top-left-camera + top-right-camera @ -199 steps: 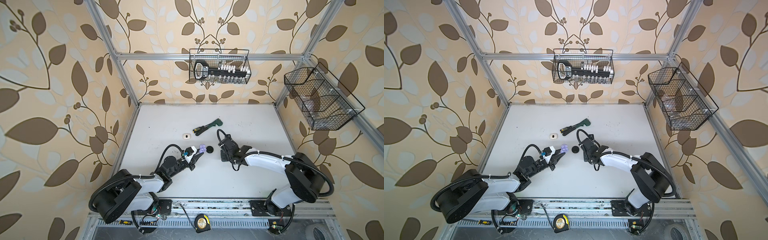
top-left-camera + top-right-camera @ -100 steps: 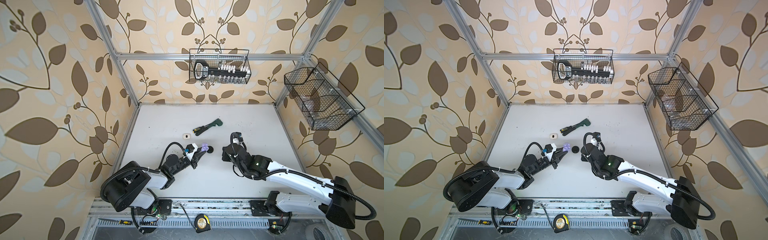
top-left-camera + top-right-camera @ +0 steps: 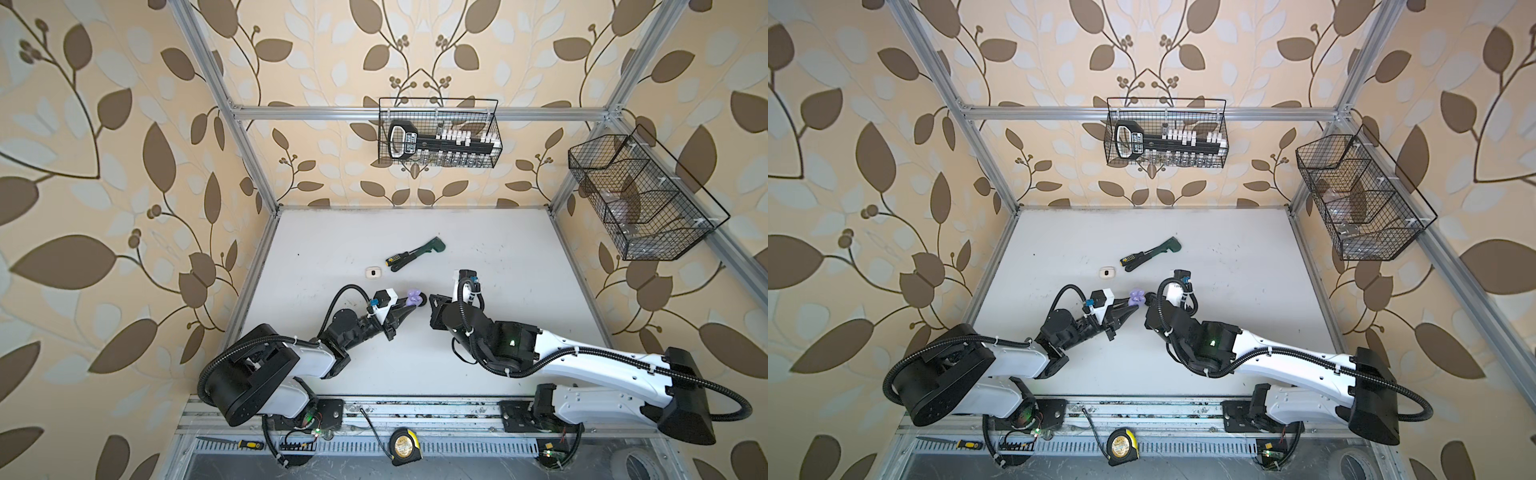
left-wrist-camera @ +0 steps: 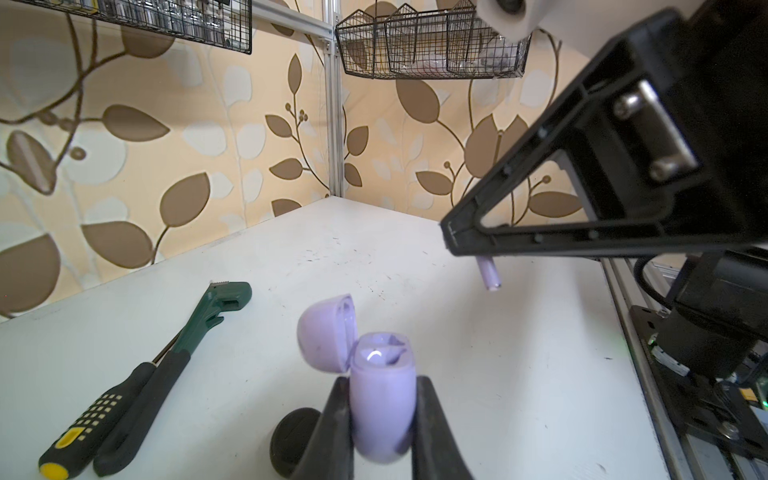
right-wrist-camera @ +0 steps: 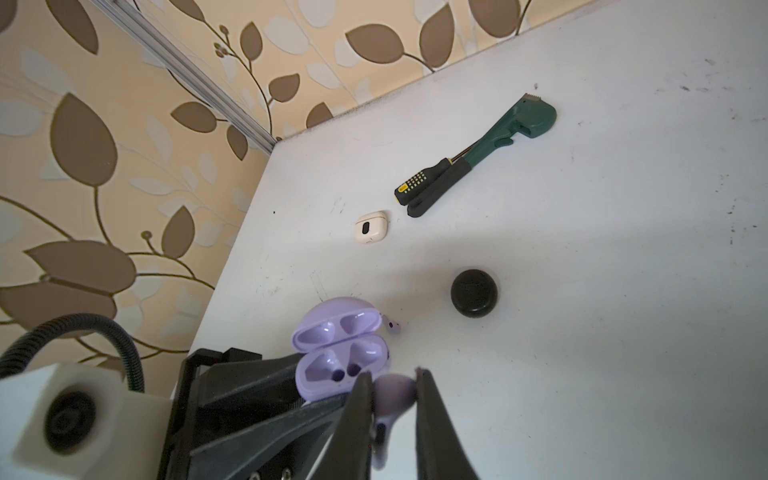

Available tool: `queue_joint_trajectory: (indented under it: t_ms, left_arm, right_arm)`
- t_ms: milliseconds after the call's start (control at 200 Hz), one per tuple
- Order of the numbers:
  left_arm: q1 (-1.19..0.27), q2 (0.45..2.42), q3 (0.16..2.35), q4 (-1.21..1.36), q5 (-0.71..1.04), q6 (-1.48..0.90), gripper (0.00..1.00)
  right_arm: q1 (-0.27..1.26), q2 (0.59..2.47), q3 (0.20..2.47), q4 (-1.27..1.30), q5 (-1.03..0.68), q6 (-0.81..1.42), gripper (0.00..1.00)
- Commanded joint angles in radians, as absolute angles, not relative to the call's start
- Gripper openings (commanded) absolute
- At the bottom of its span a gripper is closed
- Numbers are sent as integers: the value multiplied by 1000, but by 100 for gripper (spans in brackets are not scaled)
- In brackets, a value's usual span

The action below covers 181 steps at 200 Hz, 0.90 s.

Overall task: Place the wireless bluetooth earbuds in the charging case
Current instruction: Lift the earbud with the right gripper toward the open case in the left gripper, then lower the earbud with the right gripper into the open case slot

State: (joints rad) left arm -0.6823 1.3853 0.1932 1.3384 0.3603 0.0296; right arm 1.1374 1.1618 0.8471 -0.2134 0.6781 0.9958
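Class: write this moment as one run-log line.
left gripper: shut on lilac case, lid open | right gripper: shut on lilac earbud, outside case | sockets: empty | second lilac earbud: on table

The open plastic clamshell charging case (image 5: 340, 353) and the small stemmed earbud (image 5: 394, 392) are lilac. The round closed case (image 5: 474, 293) is black, the oblong case (image 5: 371, 227) cream-white, the pipe wrench (image 5: 534, 118) dark green.

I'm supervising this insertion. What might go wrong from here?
The right hand pinches the lilac earbud by its head, stem dangling; it may twist or slip before reaching a socket. The left hand clamps the lilac charging case only by its lower body, so pressing down might tilt it. A second lilac earbud lies loose beside the open lid and could get knocked away.
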Motion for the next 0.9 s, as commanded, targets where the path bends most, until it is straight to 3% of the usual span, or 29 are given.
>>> queue_joint_trajectory:
  t_ms: [0, 900]
  left_arm:
    - [-695, 1357, 215, 1424, 393, 38, 0]
    - [-701, 1335, 212, 1424, 420, 52, 0]
  right_arm:
    - [1163, 1164, 875, -175, 748, 1023, 17]
    - [1233, 1215, 867, -43, 761, 1045, 15]
